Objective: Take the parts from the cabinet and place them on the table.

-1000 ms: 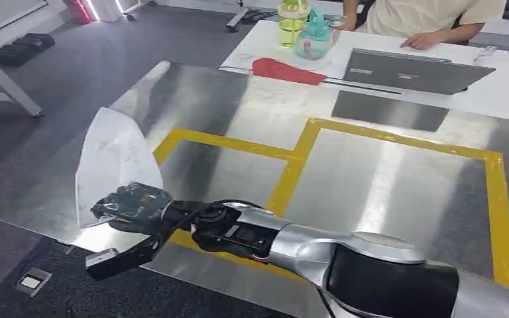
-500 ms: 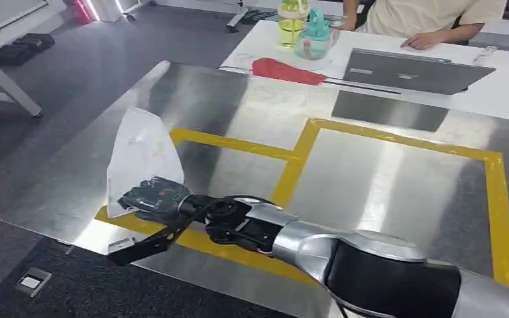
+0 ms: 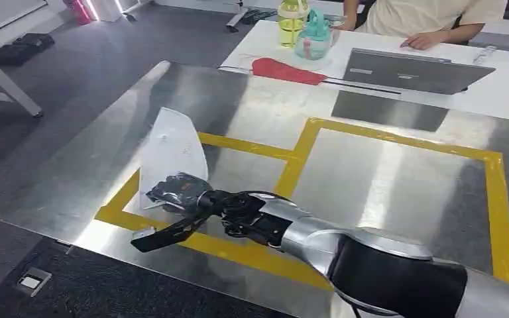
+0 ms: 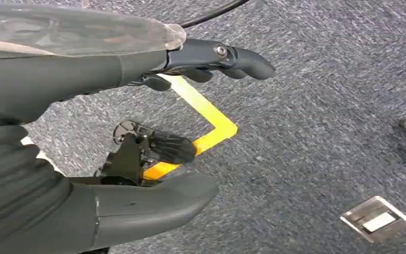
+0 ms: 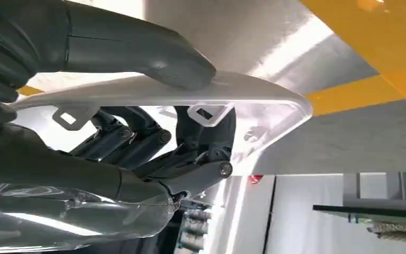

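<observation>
Polished steel table (image 3: 371,179) marked with yellow tape (image 3: 291,172) lies below the right hand (image 3: 175,194), which grips a translucent white part (image 3: 171,149) upright over its near-left corner, while a person (image 3: 424,16) sits at the white desk (image 3: 497,93) beyond with a laptop (image 3: 411,71).

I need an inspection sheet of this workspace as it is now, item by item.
Surface: shiny metal table, marked with yellow tape outlines.
Job's things: white translucent plastic panel, upright over the left taped bay; contact with the table unclear.
Clutter: red cloth, grey laptop and two drink bottles on the white desk behind.
Hands: right hand grips the panel's lower edge; left hand hangs over the floor, holding nothing.
Cables: black cable near the left hand.
Surroundings: grey carpet, metal floor plate, seated person.
</observation>
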